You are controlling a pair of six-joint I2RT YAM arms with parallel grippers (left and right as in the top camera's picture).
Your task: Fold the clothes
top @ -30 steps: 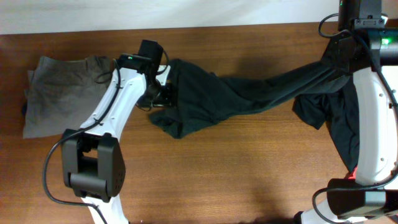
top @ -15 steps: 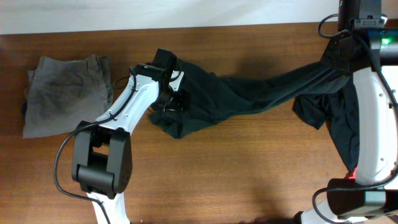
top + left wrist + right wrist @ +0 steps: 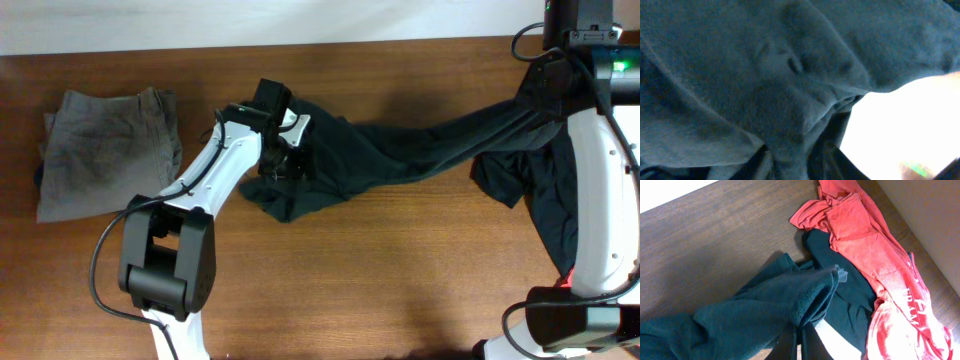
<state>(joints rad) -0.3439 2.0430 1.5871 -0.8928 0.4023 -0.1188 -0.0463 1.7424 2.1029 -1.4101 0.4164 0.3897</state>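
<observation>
wooden table [image 3: 400, 260] carried a dark garment [image 3: 400, 145] stretched from centre left to upper right. grey garment [image 3: 105, 150] sat folded, upper left. red garment [image 3: 865, 245] lay crumpled, right of the right wrist view. right gripper [image 3: 799, 339] was clenched on the dark garment. left gripper [image 3: 283, 163] was buried in that cloth; its grip could not be told.

Long dark garment [image 3: 420, 150] across wooden table [image 3: 380, 290]
</observation>
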